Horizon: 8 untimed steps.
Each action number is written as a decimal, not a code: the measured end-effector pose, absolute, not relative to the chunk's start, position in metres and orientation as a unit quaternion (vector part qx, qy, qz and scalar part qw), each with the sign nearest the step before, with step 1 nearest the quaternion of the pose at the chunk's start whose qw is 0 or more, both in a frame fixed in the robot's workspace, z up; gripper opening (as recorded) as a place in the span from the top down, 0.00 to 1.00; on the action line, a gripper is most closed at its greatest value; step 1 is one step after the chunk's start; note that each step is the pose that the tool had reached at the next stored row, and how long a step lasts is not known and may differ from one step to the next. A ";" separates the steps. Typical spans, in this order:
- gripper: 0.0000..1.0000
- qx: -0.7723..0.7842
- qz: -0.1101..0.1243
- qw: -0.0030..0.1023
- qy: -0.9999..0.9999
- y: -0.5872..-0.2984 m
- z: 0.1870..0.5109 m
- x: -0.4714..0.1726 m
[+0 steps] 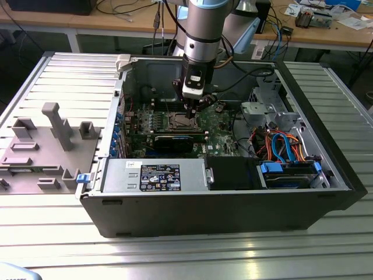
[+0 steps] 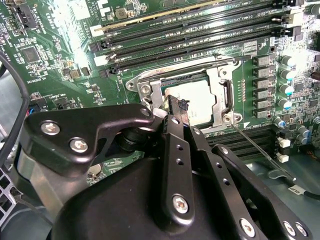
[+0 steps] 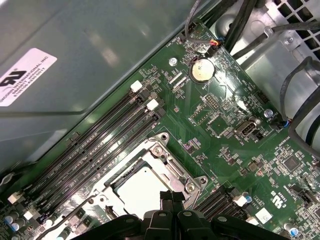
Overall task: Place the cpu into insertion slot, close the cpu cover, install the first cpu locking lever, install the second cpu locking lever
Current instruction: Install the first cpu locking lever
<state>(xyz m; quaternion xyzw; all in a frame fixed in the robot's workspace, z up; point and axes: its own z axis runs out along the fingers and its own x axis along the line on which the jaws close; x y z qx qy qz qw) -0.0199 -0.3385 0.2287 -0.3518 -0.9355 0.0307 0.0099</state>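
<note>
The cpu [image 2: 196, 100] [image 3: 140, 192] lies flat in the insertion slot [image 1: 179, 121], its pale metal top showing in both wrist views. The silvery cpu cover [image 2: 222, 95] [image 3: 167, 159] lies down around it as a frame. My gripper [image 2: 177, 106] [image 3: 172, 196] [image 1: 195, 108] hangs just over the cpu's edge, its dark fingertips pressed together with nothing between them. In the second wrist view a thin wire locking lever [image 2: 257, 147] sticks out from the socket's corner across the board.
The green motherboard [image 1: 224, 125] sits deep in the open computer case [image 1: 233, 204]. Long black memory slots [image 2: 200, 37] run beside the socket. Cables and a drive cage [image 1: 285, 149] crowd the exterior view's right. A grey fixture [image 1: 52, 143] stands outside the case.
</note>
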 end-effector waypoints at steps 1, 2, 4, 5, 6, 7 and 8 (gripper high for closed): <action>0.89 -0.351 0.031 0.010 -0.936 -0.339 0.229 -0.020; 0.89 -0.351 0.031 0.010 -0.936 -0.339 0.229 -0.020; 0.89 -0.350 0.031 0.010 -0.936 -0.339 0.229 -0.020; 0.89 -0.350 0.031 0.010 -0.936 -0.339 0.229 -0.020; 0.89 -0.349 0.031 0.010 -0.937 -0.339 0.229 -0.020; 0.89 -0.349 0.031 0.010 -0.937 -0.339 0.229 -0.020; 0.89 -0.348 0.031 0.010 -0.937 -0.339 0.229 -0.020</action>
